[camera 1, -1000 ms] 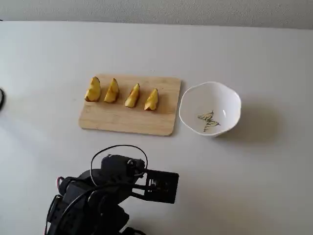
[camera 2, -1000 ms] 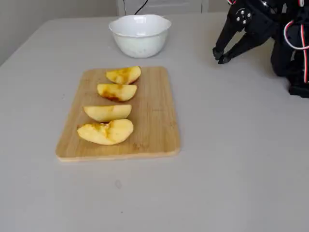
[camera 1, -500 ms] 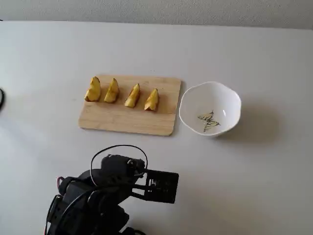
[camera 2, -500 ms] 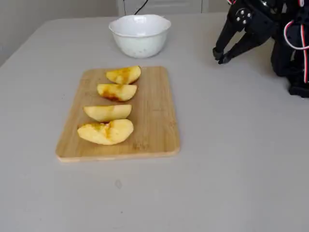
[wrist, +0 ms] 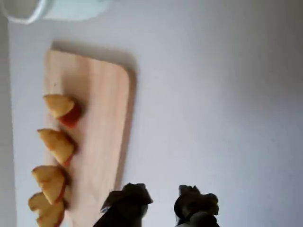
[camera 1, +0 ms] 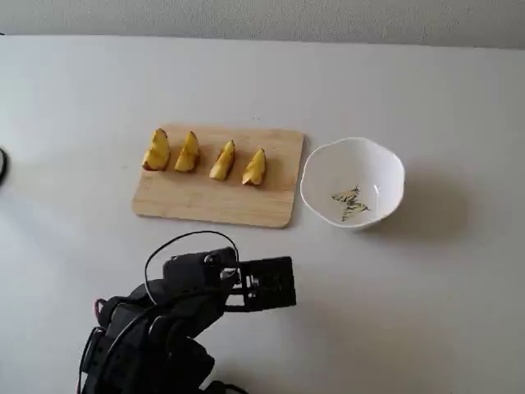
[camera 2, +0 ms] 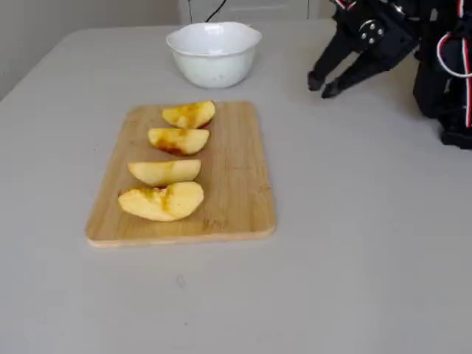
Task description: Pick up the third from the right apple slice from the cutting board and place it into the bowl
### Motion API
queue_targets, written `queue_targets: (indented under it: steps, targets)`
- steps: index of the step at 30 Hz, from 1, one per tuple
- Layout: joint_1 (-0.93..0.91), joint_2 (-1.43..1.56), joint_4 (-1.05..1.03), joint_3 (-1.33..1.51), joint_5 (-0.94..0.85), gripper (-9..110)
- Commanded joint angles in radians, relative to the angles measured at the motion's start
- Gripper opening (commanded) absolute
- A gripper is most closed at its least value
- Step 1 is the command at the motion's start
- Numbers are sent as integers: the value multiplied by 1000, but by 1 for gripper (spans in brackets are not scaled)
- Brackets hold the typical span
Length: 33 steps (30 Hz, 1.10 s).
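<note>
Nearby, hand (camera 2: 320, 84) empty, fingers apart — three other wedges (camera 1: 223, 159) flank apple slice (camera 1: 188, 152).

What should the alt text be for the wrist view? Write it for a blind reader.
Four apple slices lie in a row along the left side of a wooden cutting board on a pale table; the open gripper hovers empty over the table beside the board. The white bowl peeks in top left.

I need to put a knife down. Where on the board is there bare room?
The cutting board is bare along its edge nearer the hand. Its far edge is crowded with four apple slices; the bowl borders one end.
</note>
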State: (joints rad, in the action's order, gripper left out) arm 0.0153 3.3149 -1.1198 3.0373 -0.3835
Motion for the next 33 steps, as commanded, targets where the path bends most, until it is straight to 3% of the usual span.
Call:
queue_targets:
  steps: [1, 4, 8, 15, 22, 33]
  targets:
    - [57, 3, 12, -72, -377, 17]
    - [160, -250, -11, -244, -434, 19]
    - [215, -818, -87, -698, -426, 21]
    - [321, -1442, -301, -1439, -385, 28]
    - [431, -1965, -517, -2066, -388, 34]
    - [420, -2594, -680, -2832, -377, 38]
